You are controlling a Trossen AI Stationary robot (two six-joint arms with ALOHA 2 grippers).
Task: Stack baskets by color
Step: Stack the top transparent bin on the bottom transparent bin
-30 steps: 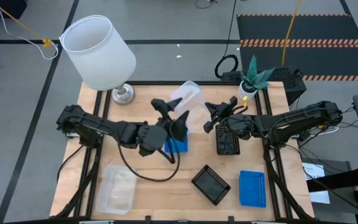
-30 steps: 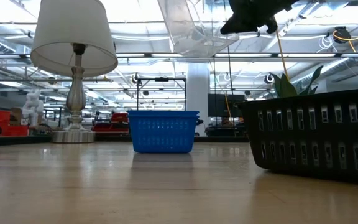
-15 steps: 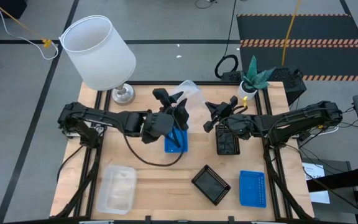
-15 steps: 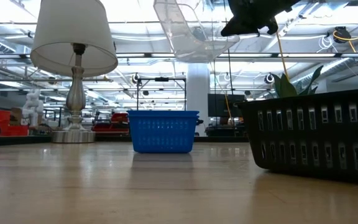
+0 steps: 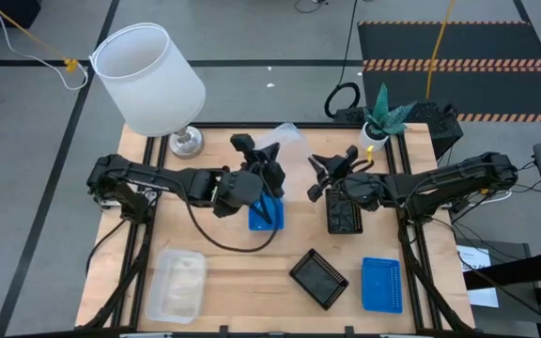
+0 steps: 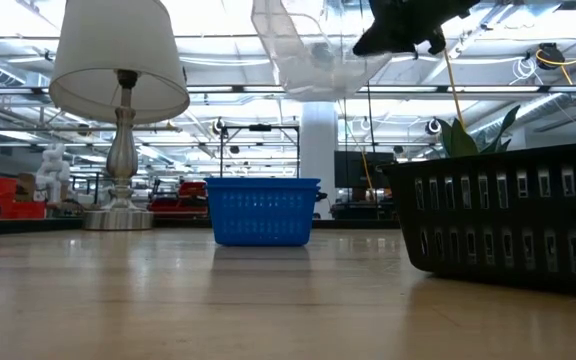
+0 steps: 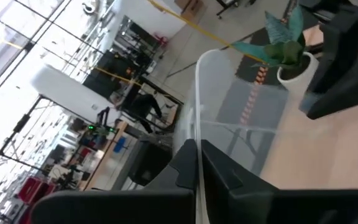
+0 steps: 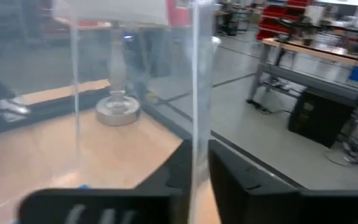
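Clear basket aloft above counter centre, pinched by left tool at its 7 o'clock rim; right tool at 4 o'clock, fingers straddling opposite rim, grip uncertain.

lamp: white shade, silver base, table's back-left corner | potted plant: back-right corner, upright | table: pale wood | cable: coiled on floor

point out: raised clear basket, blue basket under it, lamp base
clear basket (image 6: 313,50), low view, on its tilted translucent side wall.
blue basket (image 5: 272,216), high view, on the perforated bottom beside the left arm.
lamp base (image 5: 187,143), high view, on the round metal foot.
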